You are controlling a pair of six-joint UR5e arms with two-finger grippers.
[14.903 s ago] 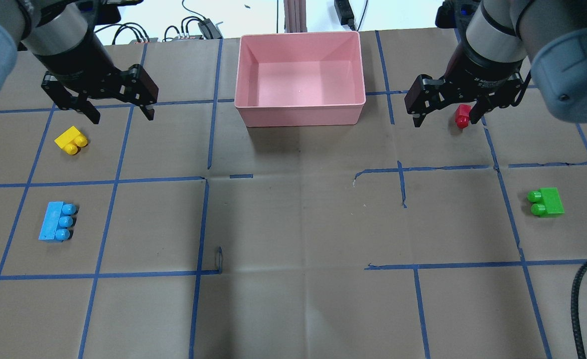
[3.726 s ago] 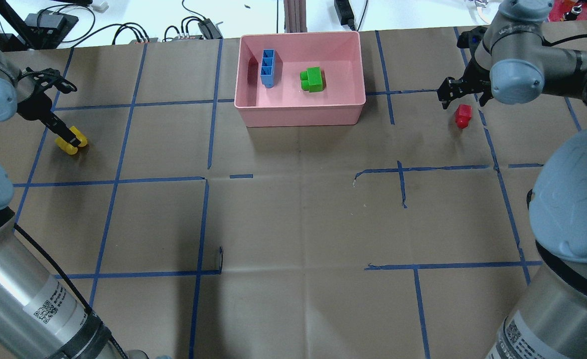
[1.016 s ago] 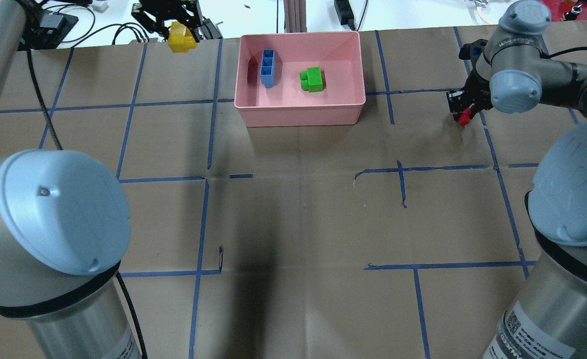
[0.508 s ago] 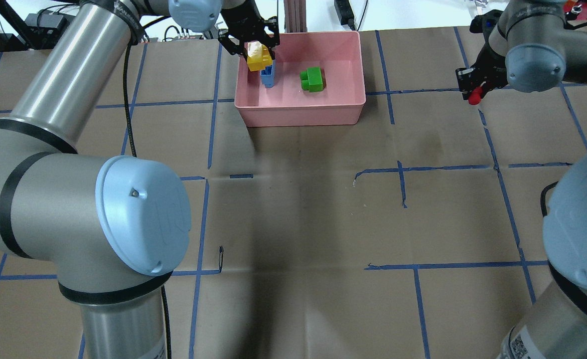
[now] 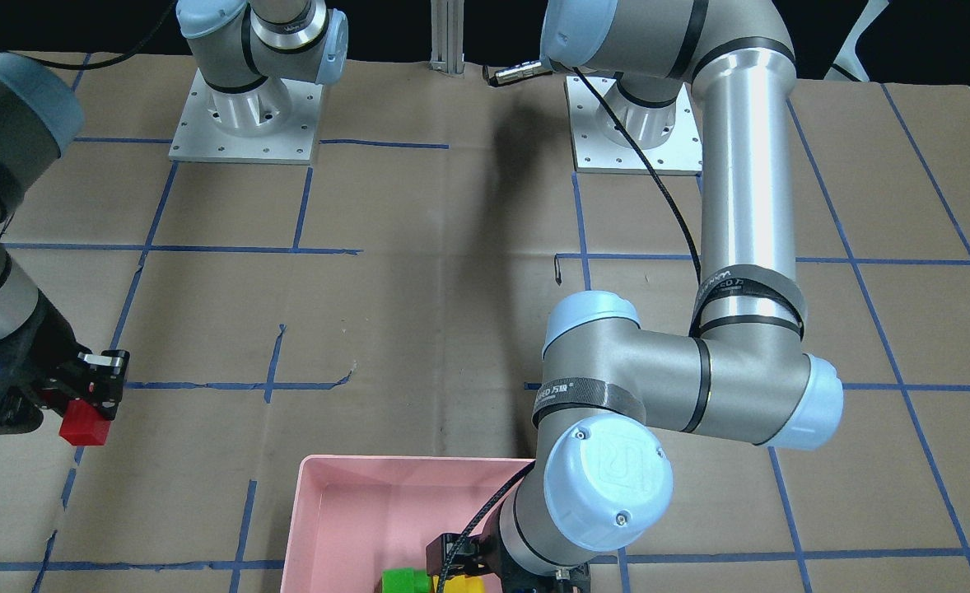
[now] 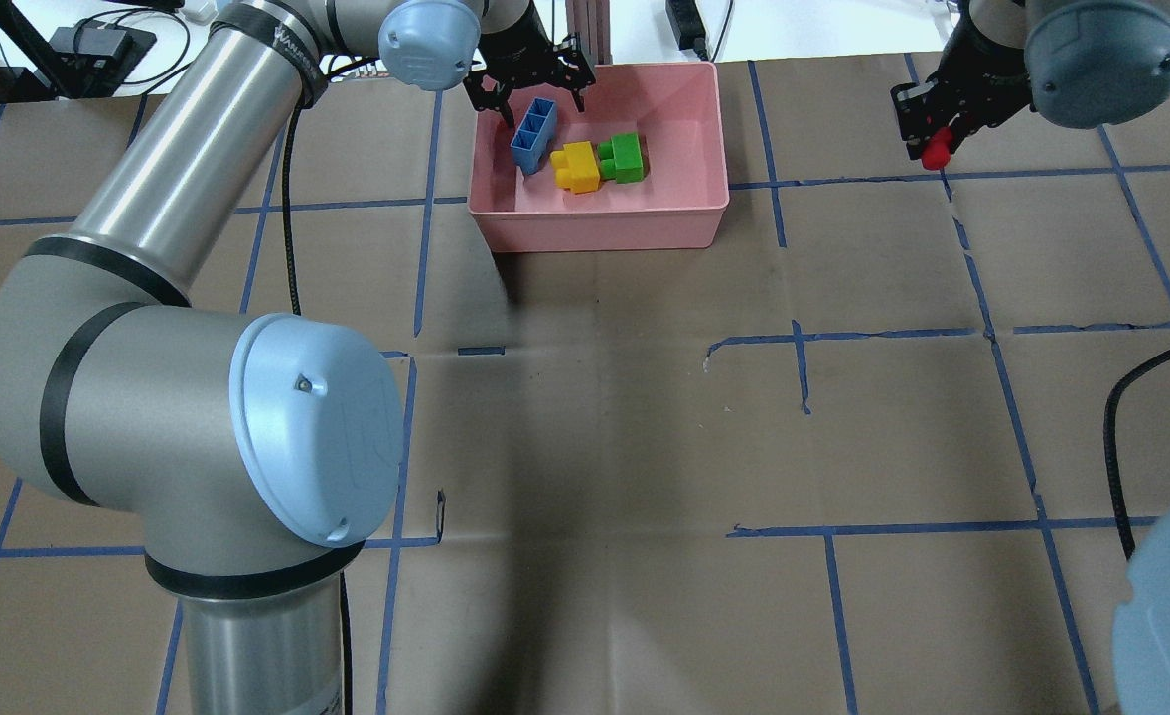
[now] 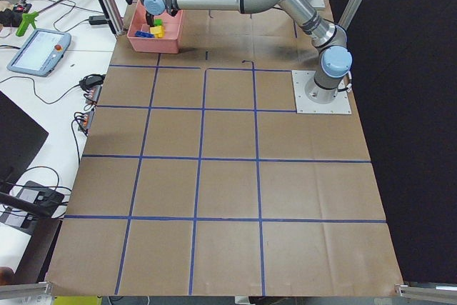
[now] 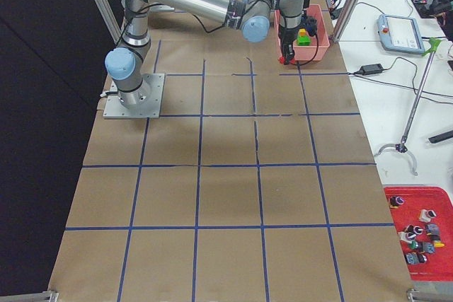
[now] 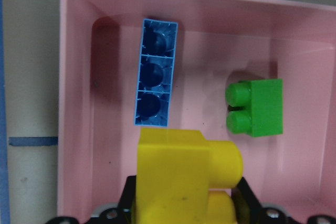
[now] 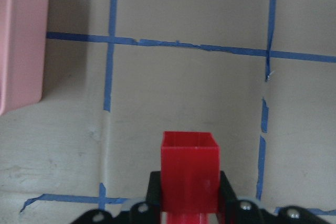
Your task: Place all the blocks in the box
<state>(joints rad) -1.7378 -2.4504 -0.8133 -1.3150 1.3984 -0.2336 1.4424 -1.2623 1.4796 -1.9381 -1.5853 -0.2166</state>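
Observation:
The pink box (image 6: 595,233) stands at the table's far middle. In it lie the light blue block (image 6: 532,134), the green block (image 6: 627,157) and between them the yellow block (image 6: 577,167). My left gripper (image 6: 540,112) hovers over the box's left part, open, with the yellow block out of its fingers. In the left wrist view the yellow block (image 9: 178,182) looms large just below the fingers. My right gripper (image 6: 933,139) is shut on the red block (image 6: 935,154) and holds it above the table, right of the box. The red block also shows in the right wrist view (image 10: 189,169).
The left arm's big elbow (image 6: 307,427) overhangs the near left of the table. Cables and electronics (image 6: 386,50) and a metal post (image 6: 585,25) lie beyond the far edge. A black cable (image 6: 1131,437) hangs at the near right.
The yellow block has left my left gripper and dropped into the box beside the green one. My right gripper has risen with the red block, away from the table.

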